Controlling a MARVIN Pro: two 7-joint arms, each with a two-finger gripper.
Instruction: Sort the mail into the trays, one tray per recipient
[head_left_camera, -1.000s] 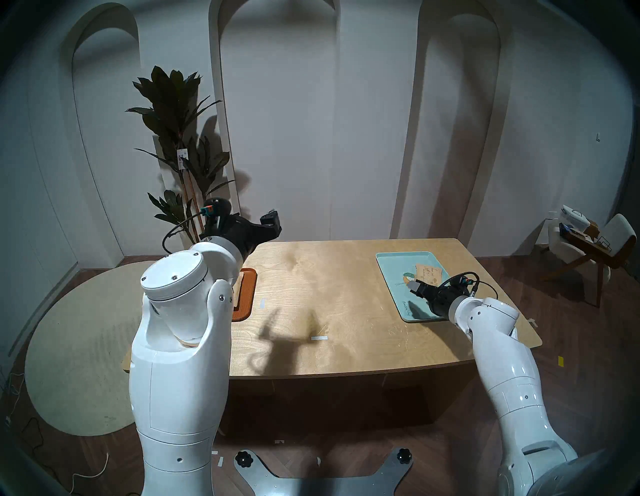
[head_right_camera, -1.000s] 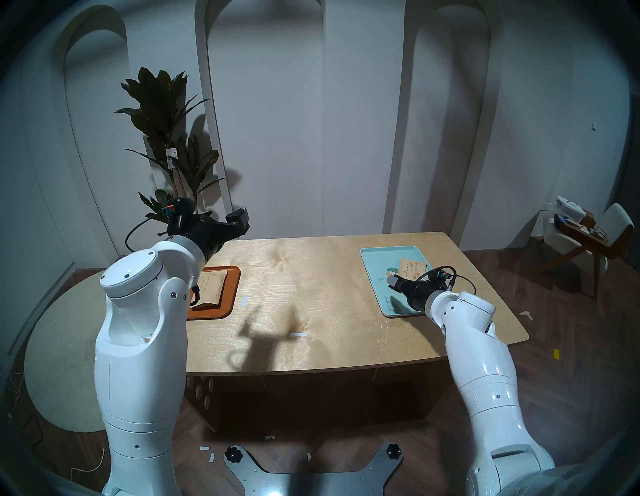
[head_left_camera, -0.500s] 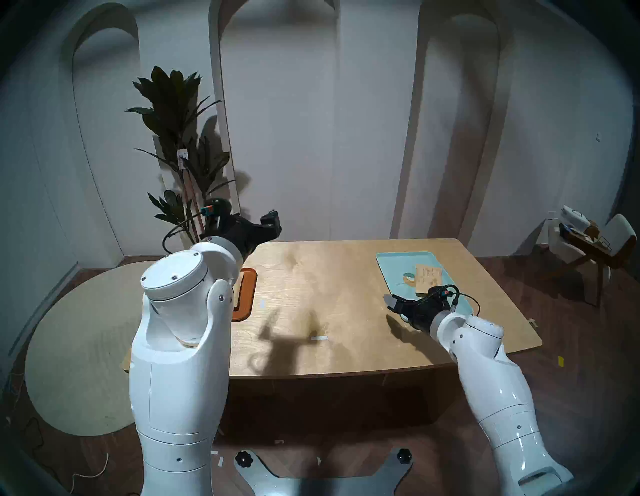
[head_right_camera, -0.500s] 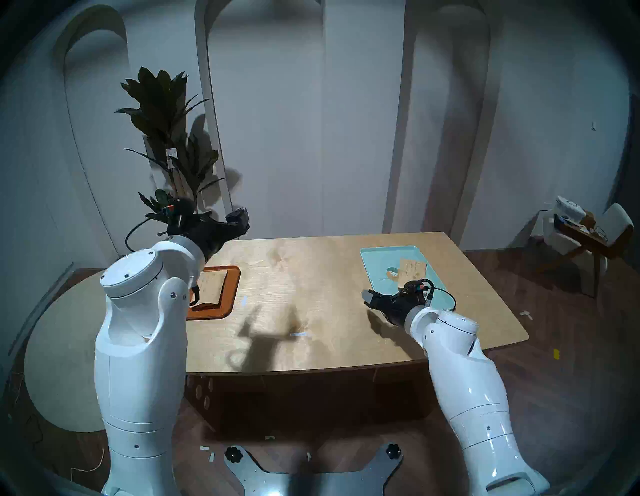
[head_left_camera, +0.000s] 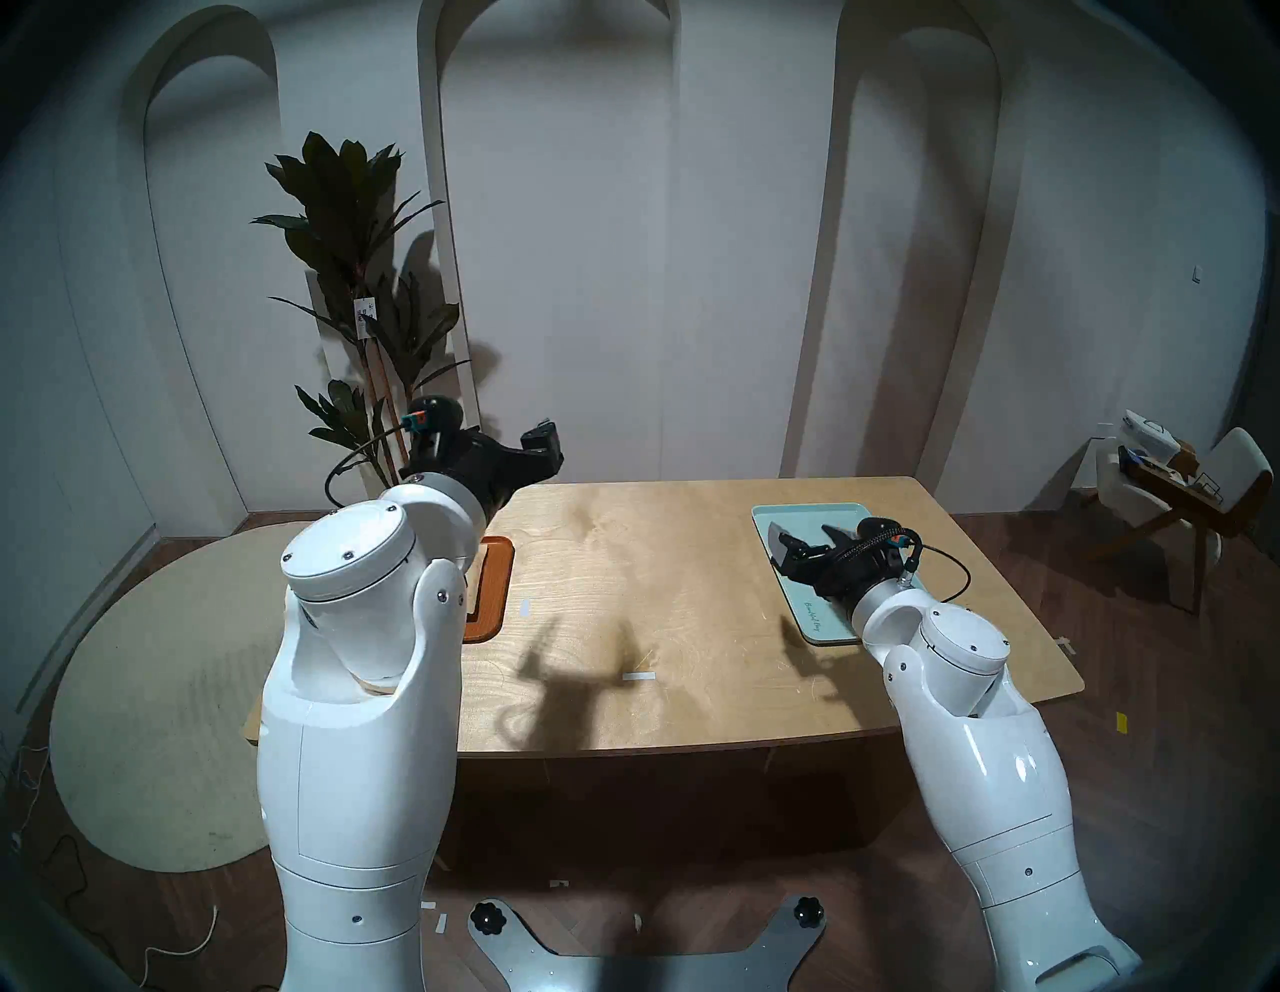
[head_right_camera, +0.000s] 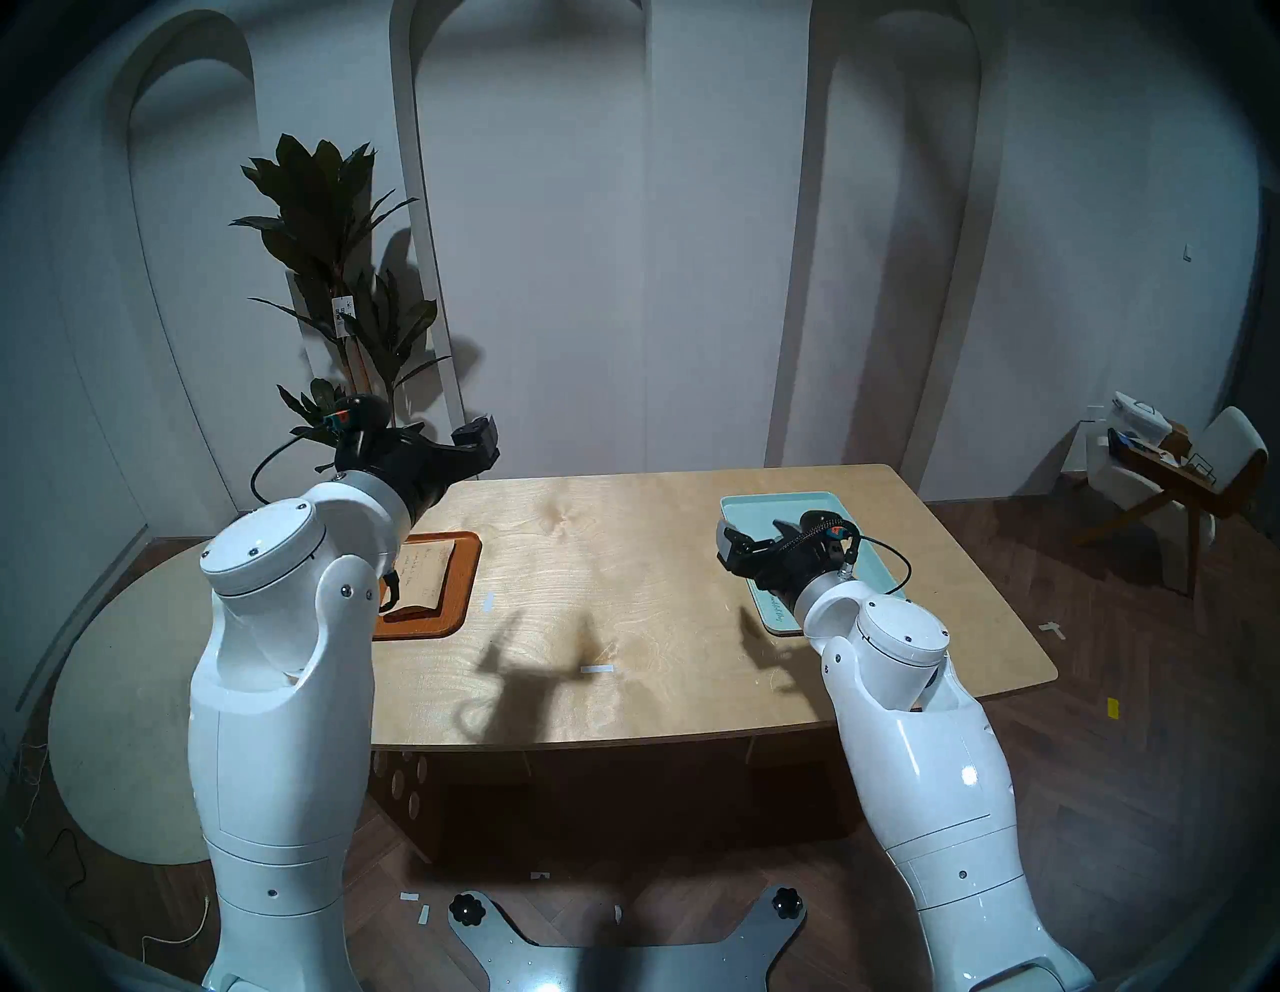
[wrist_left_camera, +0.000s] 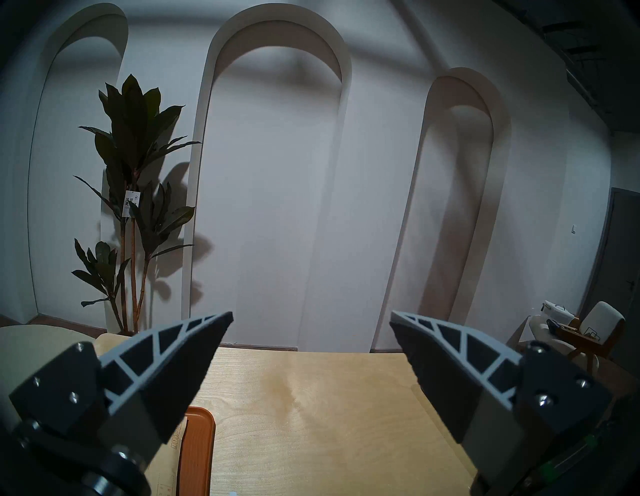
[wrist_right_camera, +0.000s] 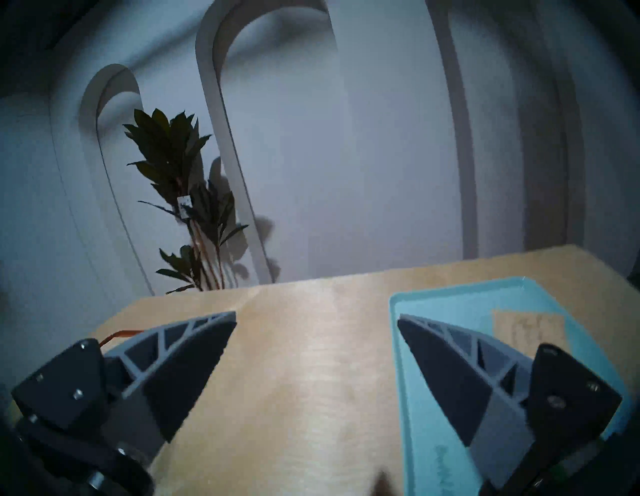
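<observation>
Head left view: the right gripper (head_left_camera: 810, 547) hangs over the turquoise tray (head_left_camera: 796, 516) at right of frame, jaws spread wide, nothing in them. It blocks whatever's in that tray here. The orange-brown tray (head_left_camera: 493, 589) peeks out behind the left arm, center-left.

Head right view: one envelope (head_right_camera: 426, 571) lies flat in the orange-brown tray.

Left wrist: the left gripper (wrist_left_camera: 311, 320) is wide open and empty, up above the table (wrist_left_camera: 311, 398).

Right wrist: the second envelope (wrist_right_camera: 526, 329) sits in the turquoise tray, right side, beside the far finger.

Looks like sorting's basically done, one envelope per tray. Next I'd guess just pulling the arms clear without clipping a tray rim.
</observation>
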